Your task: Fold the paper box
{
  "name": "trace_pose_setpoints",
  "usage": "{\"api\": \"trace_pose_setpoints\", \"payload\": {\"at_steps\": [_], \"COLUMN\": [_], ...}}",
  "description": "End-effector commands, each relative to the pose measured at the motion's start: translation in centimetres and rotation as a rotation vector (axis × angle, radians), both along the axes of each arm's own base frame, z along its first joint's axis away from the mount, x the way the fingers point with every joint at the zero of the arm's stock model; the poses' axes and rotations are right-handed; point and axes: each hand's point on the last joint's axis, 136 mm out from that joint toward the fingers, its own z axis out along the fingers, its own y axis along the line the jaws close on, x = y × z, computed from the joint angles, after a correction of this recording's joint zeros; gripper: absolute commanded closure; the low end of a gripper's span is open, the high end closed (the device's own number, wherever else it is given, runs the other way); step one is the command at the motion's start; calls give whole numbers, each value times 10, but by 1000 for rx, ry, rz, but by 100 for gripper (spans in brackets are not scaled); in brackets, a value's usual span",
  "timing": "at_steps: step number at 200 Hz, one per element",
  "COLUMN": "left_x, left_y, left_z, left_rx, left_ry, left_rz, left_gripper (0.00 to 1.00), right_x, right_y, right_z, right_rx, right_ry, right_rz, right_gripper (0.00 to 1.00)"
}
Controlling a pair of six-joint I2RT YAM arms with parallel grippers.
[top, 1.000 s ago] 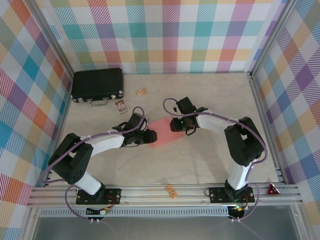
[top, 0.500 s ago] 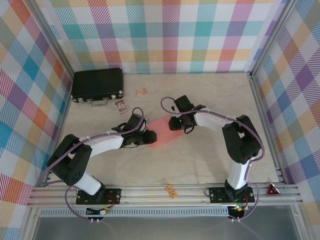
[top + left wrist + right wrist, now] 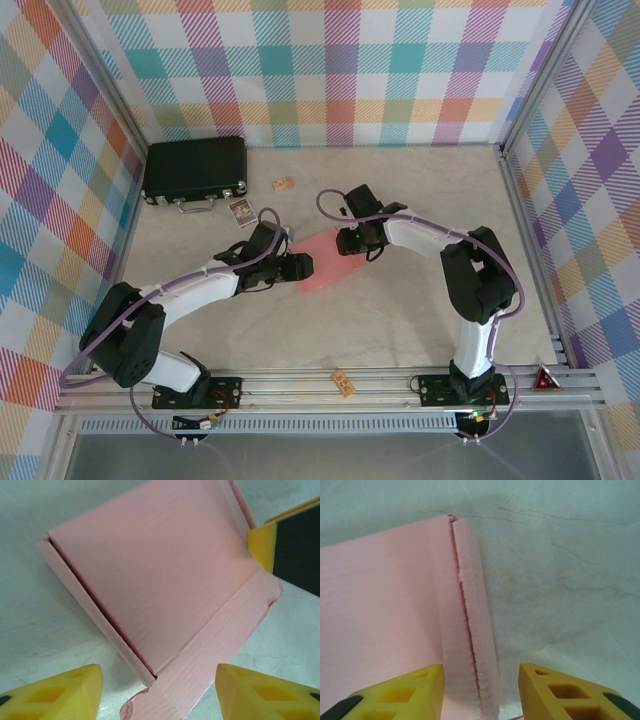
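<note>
1. Where the counter (image 3: 420, 320) shows pale and marbled near its middle, the paper box (image 3: 322, 262) lies flat: salmon-pink card, lid folded down, with a creased flap loose at one corner.
2. Left fingers (image 3: 60, 692): mine, yellow-tipped, spread wide, holding nothing, set at the box's left end.
3. Right fingers (image 3: 560, 690): mine, parted and gripping nothing, astride the box's long side edge; one is over the lid, the other over bare counter.
4. Black case (image 3: 195, 170): shut, in the far left corner, well apart from the box.
5. Small printed card (image 3: 243, 211): just in front of the case.
</note>
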Motion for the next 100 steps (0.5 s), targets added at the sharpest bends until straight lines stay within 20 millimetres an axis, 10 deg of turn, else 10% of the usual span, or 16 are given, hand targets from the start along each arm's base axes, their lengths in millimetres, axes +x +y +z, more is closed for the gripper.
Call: {"api": "trace_pose_setpoints", "payload": {"at_steps": [1, 100], "left_x": [20, 103], "left_y": [10, 14], "left_z": [23, 4], "left_rx": [74, 245], "left_ry": [-72, -71], "left_rz": [7, -81], "left_gripper": [37, 34], "right_x": [4, -57], "right_y": [-9, -35], "right_z": [32, 37], "right_rx": [-6, 79], "right_ry": [-66, 16], "right_rz": [-20, -70], "right_gripper": [54, 55]}}
